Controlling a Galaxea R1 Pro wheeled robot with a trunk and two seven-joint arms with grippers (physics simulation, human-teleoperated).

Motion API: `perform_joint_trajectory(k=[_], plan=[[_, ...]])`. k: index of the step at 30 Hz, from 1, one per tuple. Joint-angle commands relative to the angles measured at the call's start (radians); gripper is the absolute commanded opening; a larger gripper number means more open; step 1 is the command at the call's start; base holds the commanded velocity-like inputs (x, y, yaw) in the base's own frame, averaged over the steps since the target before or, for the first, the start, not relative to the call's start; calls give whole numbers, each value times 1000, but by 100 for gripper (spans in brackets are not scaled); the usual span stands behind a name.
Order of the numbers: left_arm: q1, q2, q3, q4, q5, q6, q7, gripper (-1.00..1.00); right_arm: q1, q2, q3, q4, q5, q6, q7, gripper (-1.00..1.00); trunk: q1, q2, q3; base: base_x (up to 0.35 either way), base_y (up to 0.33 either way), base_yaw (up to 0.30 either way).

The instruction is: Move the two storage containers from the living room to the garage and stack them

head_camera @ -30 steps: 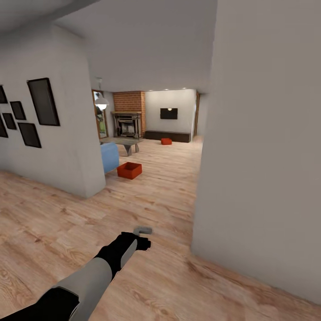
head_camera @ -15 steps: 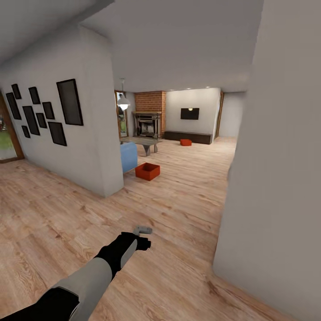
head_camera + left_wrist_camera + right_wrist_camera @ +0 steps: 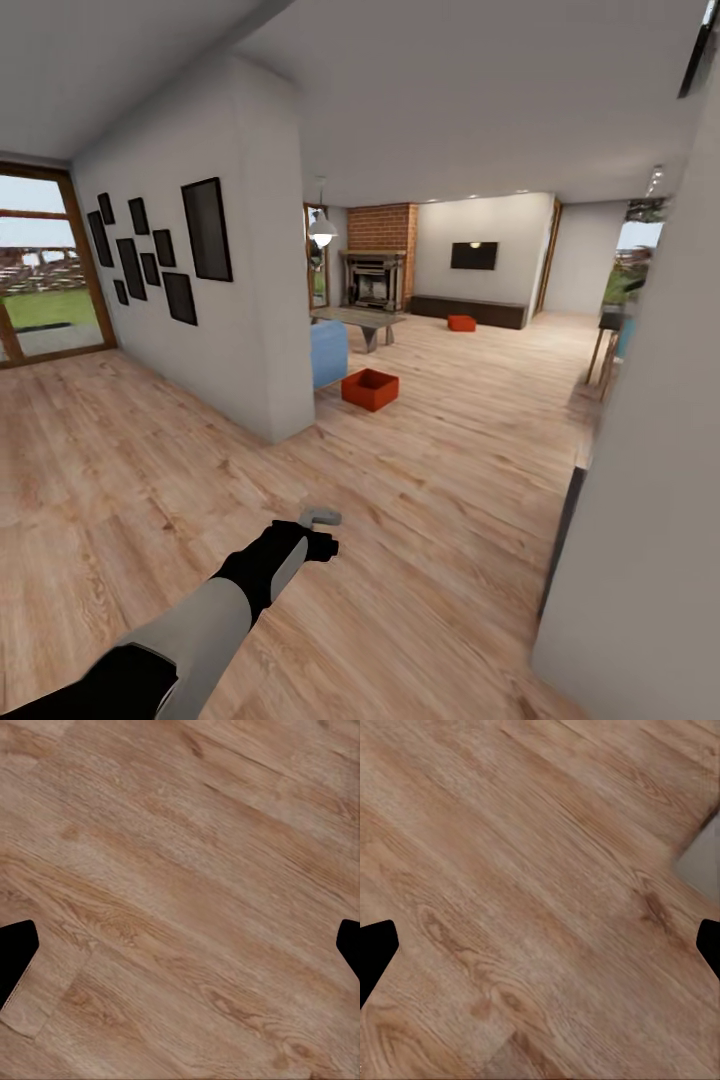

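- Storage containers: the nearer orange-red bin (image 3: pixel 370 389) sits on the light wood-plank floor (image 3: pixel 440 500) just beside the end of the blue sofa (image 3: pixel 327 352); the farther bin (image 3: pixel 461 323) lies deeper in the living room, on the floor in front of the dark low cabinet (image 3: pixel 470 310) under the wall-mounted screen (image 3: pixel 473 255).
- Both bins are open-topped, stand apart from each other, and are well away from the robot; neither is touched or carried.
- Left hand (image 3: pixel 322 532): held out low over the bare planks in the head view. In the left wrist view its two dark fingertips (image 3: pixel 16 952) stand at opposite edges with floor between them, so the hand is spread wide and holds nothing.
- Right hand (image 3: pixel 540 945): the right wrist view shows its fingertips (image 3: pixel 375 949) likewise far apart over planks, with a pale wall base (image 3: pixel 703 862) at one corner; wide and unladen.
- Setting: a white partition wall (image 3: pixel 250 300) hung with black frames (image 3: pixel 208 228) stands to the left, a grey low table (image 3: pixel 357 320) and brick fireplace (image 3: pixel 379 265) beyond.
- Progress, as judged: no part of the transfer is done. Left to do are reaching the bins, lifting each, carrying them to the garage, and stacking one on the other.
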Motion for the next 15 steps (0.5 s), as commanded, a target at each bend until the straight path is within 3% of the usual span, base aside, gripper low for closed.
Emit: perform_joint_trajectory(k=[1, 5, 15], plan=[[-1, 0, -6, -1, 11, 4, 8, 100, 0, 0, 0, 0, 10, -1, -7, 100, 1, -1, -1, 336, 0, 251], [-1, 0, -6, -1, 11, 4, 8, 100, 0, 0, 1, 0, 11, -1, -6, 100, 1, -1, -1, 336, 0, 138], [-1, 0, -6, -1, 11, 4, 8, 100, 0, 0, 1, 0, 10, -1, -8, 100, 1, -1, -1, 335, -44, 8]])
